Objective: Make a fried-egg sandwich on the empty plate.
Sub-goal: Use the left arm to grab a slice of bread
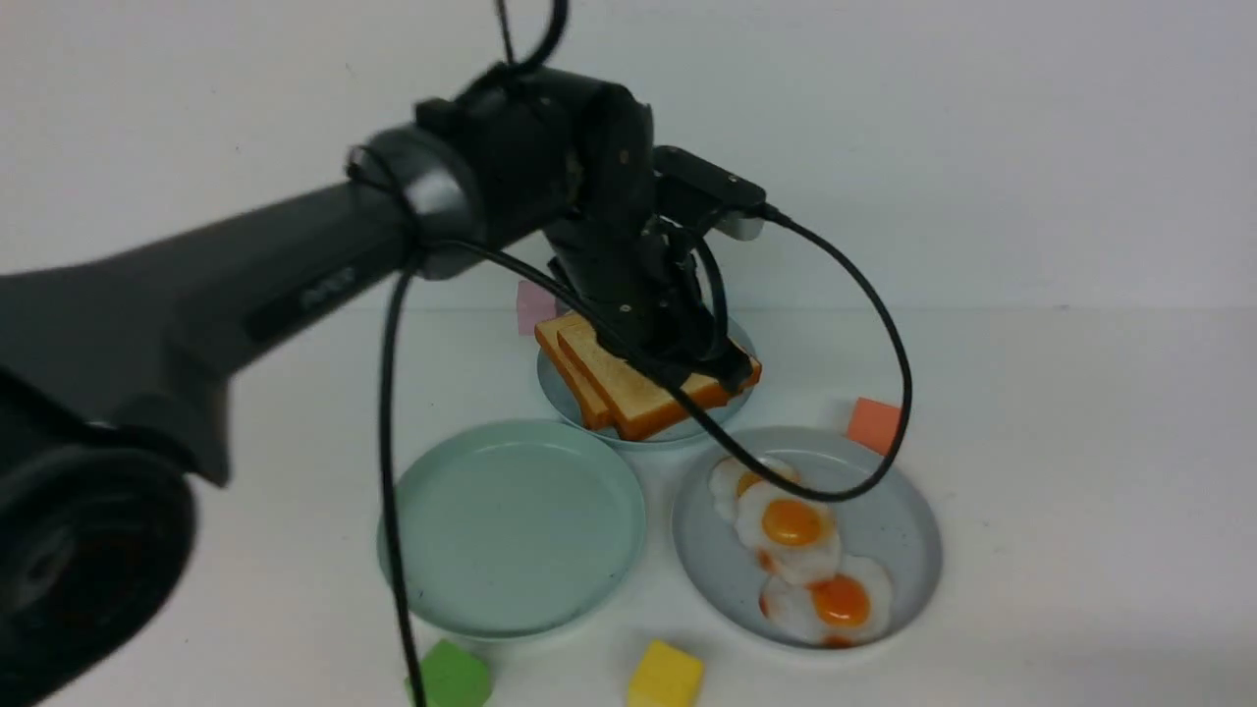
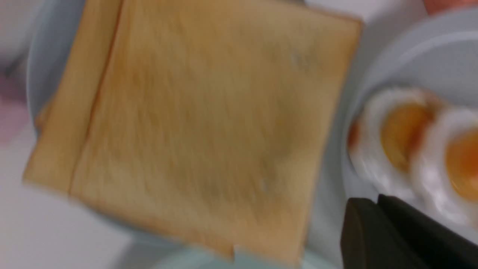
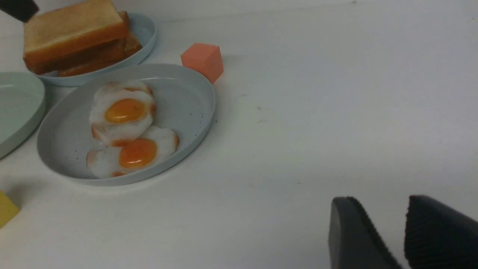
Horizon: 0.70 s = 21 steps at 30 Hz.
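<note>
The pale mint-green plate (image 1: 511,530) (image 3: 18,104) lies bare at the front centre. Behind it a stack of golden toast slices (image 1: 638,388) (image 2: 201,123) (image 3: 74,33) rests on a small light-blue plate (image 1: 552,393). My left gripper (image 1: 737,373) (image 2: 377,200) hangs at the stack's right edge, fingers pressed together with nothing between them. Several fried eggs (image 1: 791,525) (image 3: 125,112) lie on a grey-blue plate (image 1: 894,560). My right gripper (image 3: 384,201) stands open over bare table, holding nothing. No fried-egg sandwich is in view.
An orange block (image 1: 874,424) (image 3: 203,59) stands behind the egg plate and a pink block (image 1: 535,304) behind the toast. A green block (image 1: 454,676) and a yellow block (image 1: 666,676) sit at the front edge. The left arm's cable (image 1: 393,491) loops over the plates.
</note>
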Motion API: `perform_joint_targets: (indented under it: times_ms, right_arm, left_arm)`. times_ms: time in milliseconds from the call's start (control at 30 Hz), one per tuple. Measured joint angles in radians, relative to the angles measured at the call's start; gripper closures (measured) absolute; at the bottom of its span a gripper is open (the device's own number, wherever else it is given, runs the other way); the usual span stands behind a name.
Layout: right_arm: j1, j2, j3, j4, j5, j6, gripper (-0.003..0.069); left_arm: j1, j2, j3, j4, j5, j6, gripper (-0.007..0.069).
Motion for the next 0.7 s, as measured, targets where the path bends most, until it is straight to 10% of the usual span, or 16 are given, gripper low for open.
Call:
perform_joint_targets:
  times_ms: [300, 700]
  right_arm:
    - [0.0, 0.0, 0.0, 0.0, 0.0, 0.0, 0.0418]
    - [0.0, 0.0, 0.0, 0.0, 0.0, 0.0, 0.0418]
  left_arm:
    - [0.0, 0.096, -0.016, 0.012, -0.197, 0.062, 0.022]
    - [-0.002, 0.151, -0.025, 0.09, -0.297, 0.063, 0.0174]
